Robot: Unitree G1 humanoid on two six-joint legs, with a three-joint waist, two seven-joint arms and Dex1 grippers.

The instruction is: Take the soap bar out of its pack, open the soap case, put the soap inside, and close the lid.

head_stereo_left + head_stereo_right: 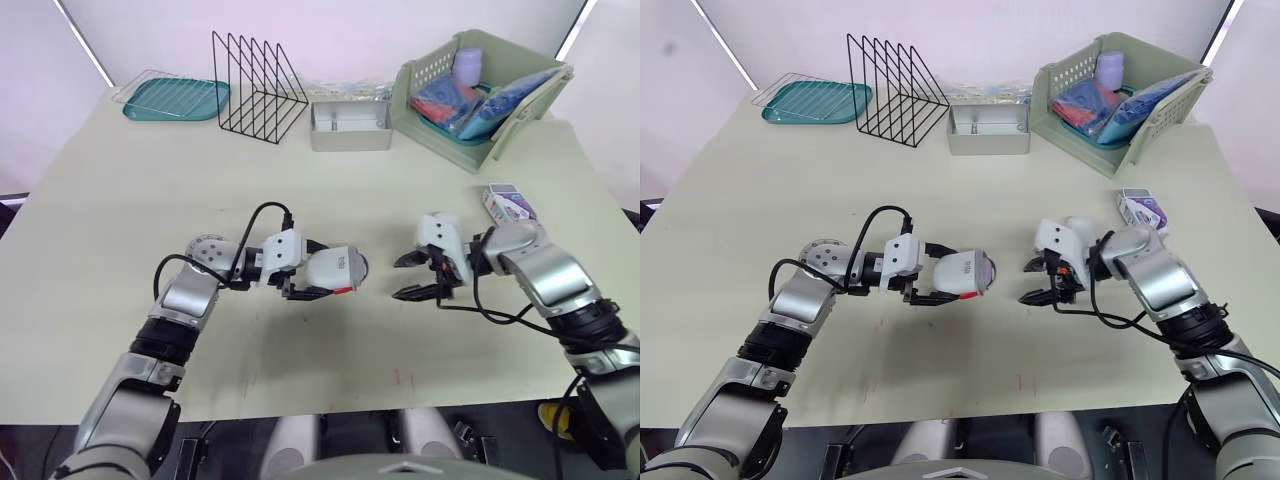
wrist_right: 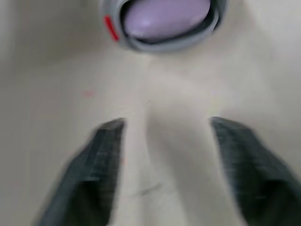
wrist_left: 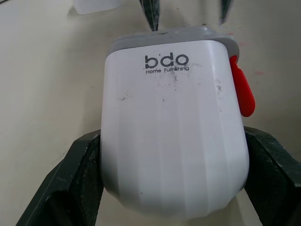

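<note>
Soap case [image 3: 174, 136]: smooth white plastic, lightly scuffed, grey rim. Soap bar [image 2: 164, 16]: lilac, perhaps waxy-smooth, blurred. Bench [image 1: 120, 230]: matt. Rack [image 1: 258, 90]: black wire metal. Basket [image 1: 440, 128]: green plastic.

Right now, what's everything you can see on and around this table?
Table: one, cream, under everything.
Tray: one, teal, far left corner.
Wire rack: one, black, beside the tray.
Box: one, grey, far middle.
Basket: one, pale green, far right, holding blue and red packets.
Soap pack: one, white and purple, on the table by the right arm.
Soap case: one, white with red clip, in the left gripper.
Soap: one, lilac, inside the case.
Left gripper: black fingers, shut on the case.
Right gripper: black fingers, open, empty, facing the case.
</note>
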